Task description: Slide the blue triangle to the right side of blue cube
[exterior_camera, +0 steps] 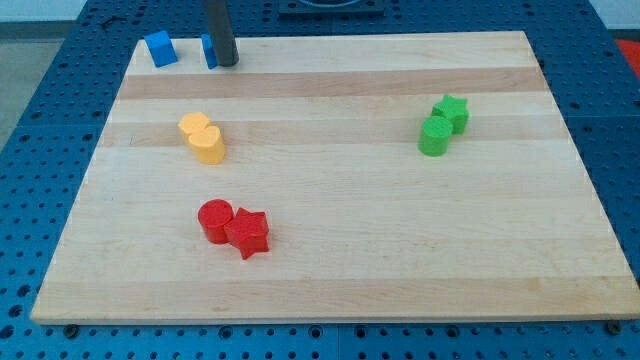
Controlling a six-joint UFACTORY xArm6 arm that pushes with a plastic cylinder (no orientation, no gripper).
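A blue cube sits at the top left corner of the wooden board. A second blue block, apparently the blue triangle, sits just to the cube's right, with a small gap between them. The dark rod comes down from the view's top, and my tip rests on the board against the right side of this second blue block. The rod hides most of that block, so its shape is hard to make out.
Two yellow blocks touch each other at the left middle. A red cylinder and a red star touch below them. A green star and a green cylinder touch at the right. A blue perforated table surrounds the board.
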